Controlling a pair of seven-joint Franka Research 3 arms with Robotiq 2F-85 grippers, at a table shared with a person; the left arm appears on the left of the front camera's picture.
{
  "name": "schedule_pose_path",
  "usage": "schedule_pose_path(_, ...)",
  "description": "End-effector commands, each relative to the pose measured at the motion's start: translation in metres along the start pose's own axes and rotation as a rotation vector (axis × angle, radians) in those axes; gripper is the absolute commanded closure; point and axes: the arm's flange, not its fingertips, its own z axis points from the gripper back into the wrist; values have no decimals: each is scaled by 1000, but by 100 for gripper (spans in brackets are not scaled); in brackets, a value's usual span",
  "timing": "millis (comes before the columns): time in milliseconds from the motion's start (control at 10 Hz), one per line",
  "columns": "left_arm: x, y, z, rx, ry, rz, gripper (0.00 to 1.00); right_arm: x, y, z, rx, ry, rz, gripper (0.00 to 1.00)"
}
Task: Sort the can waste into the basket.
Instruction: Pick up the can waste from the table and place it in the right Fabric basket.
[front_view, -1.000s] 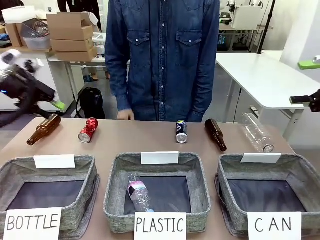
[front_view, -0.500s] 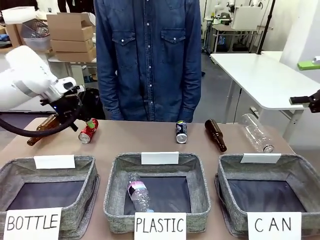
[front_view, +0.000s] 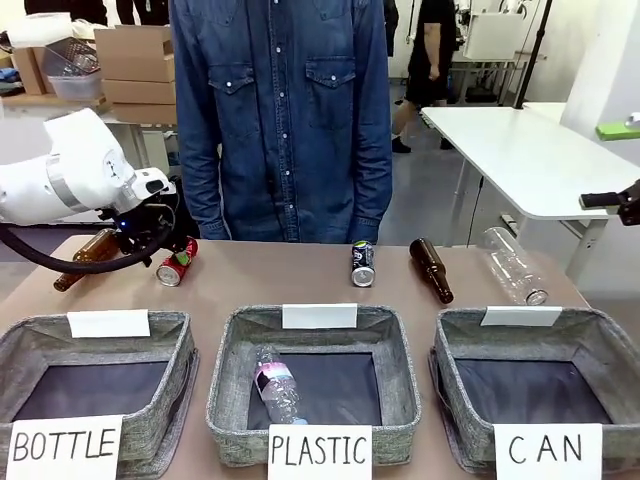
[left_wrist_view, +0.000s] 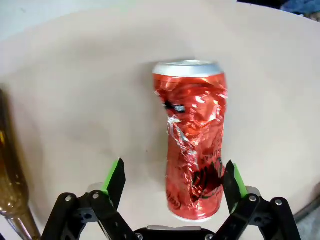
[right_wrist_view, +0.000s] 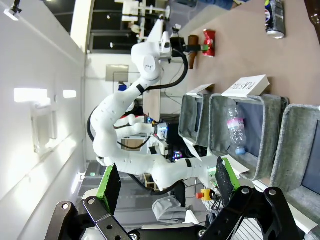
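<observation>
The left gripper (left_wrist_view: 175, 172) is spread wide, its green pads on either side of the crumpled red can (left_wrist_view: 195, 145), which lies near the tabletop's far left edge and is not clamped. The right gripper (right_wrist_view: 165, 185) is open and holds nothing, off the right edge. The dark can (front_view: 363, 263) lies at the middle of the far edge. The CAN basket (front_view: 600, 345) sits at the near right corner. The PLASTIC basket (front_view: 225, 380) holds a clear bottle (front_view: 277, 387).
</observation>
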Motion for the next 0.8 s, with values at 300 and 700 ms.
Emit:
schedule_pose_path(300, -5, -14, -13, 60, -88, -18, 0, 3, 0, -1, 20, -2, 24, 0)
schedule_pose_path(700, -5, -16, -16, 77, -52, -6, 100, 3, 0, -1, 20, -2, 24, 0)
